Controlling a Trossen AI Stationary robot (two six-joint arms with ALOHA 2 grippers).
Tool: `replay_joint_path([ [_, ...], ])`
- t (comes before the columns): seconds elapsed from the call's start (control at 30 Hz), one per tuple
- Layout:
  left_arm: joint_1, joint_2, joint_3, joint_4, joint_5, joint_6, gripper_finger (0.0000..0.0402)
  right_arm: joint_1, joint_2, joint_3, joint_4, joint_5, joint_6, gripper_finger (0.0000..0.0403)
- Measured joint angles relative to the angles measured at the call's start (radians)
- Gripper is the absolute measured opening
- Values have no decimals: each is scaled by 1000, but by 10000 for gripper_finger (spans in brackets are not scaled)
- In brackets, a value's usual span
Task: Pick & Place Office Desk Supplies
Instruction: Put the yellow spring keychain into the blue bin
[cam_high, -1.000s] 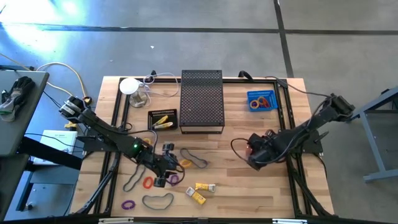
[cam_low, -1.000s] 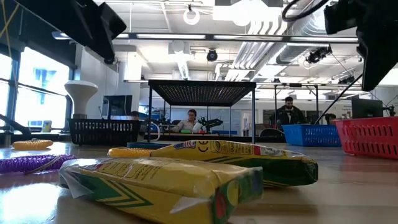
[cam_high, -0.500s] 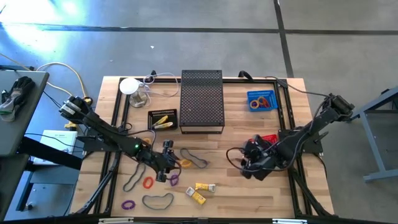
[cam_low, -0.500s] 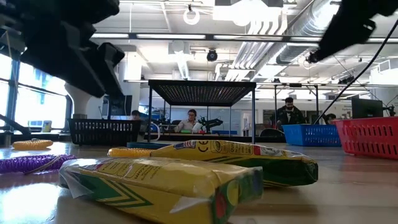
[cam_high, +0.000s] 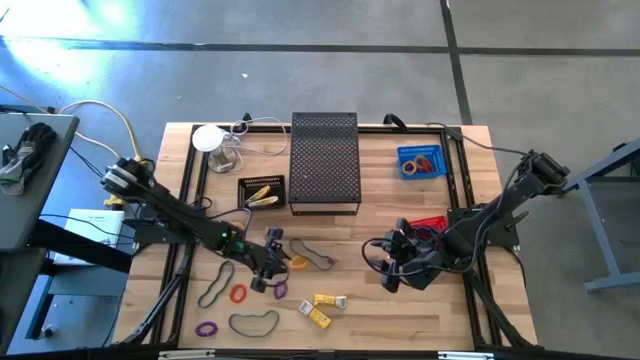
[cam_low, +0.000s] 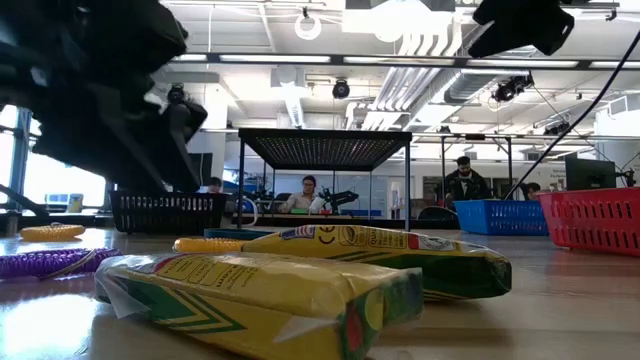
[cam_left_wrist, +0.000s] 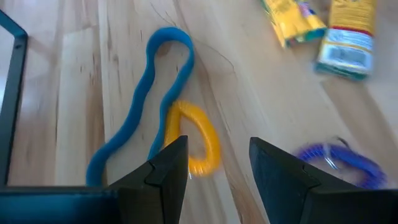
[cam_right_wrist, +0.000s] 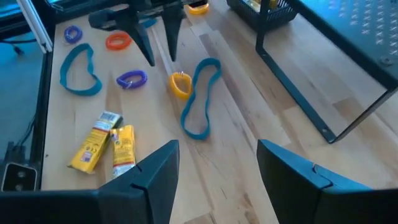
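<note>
Arms first: your left arm reaches in from the tabletop's (cam_high: 400, 310) left edge toward the middle, and its left end effector (cam_high: 268, 262) hovers low over the wood with the two dark fingers (cam_left_wrist: 165, 171) spread and nothing between them. Your right arm bends in from the right edge, its right end effector (cam_high: 392, 268) near the tabletop's centre-right, fingers (cam_right_wrist: 155, 174) likewise apart and empty.

Just ahead of the left fingertips lies the small orange rubber-band loop (cam_left_wrist: 194, 137), its long axis running roughly along the fingers' line. Touching its side is the long dark-blue rubber-band loop (cam_left_wrist: 146, 112), stretched out and slightly wavy, running away from the end effector. A small purple coiled loop (cam_left_wrist: 339, 160) sits off to one side, and two small yellow rectangular packets (cam_left_wrist: 317, 28) lie farther off, side by side at a slant.

From the right wrist you see the same orange and blue loops between the two end effectors, well apart from the right one
</note>
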Motion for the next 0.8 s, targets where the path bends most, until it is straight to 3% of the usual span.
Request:
replay_joint_path([
  [0.17, 21, 128, 1, 179, -19, 62, 163, -1, 0, -41, 24, -11, 10, 204],
  [0.4, 15, 240, 3, 239, -23, 45, 163, -1, 0, -67, 27, -15, 37, 204],
  [0.63, 34, 273, 5, 225, -19, -48, 159, -1, 0, -67, 62, -15, 37, 204],
  [0.8, 34, 273, 8, 118, -45, -54, 122, -1, 0, -67, 85, -15, 37, 204],
])
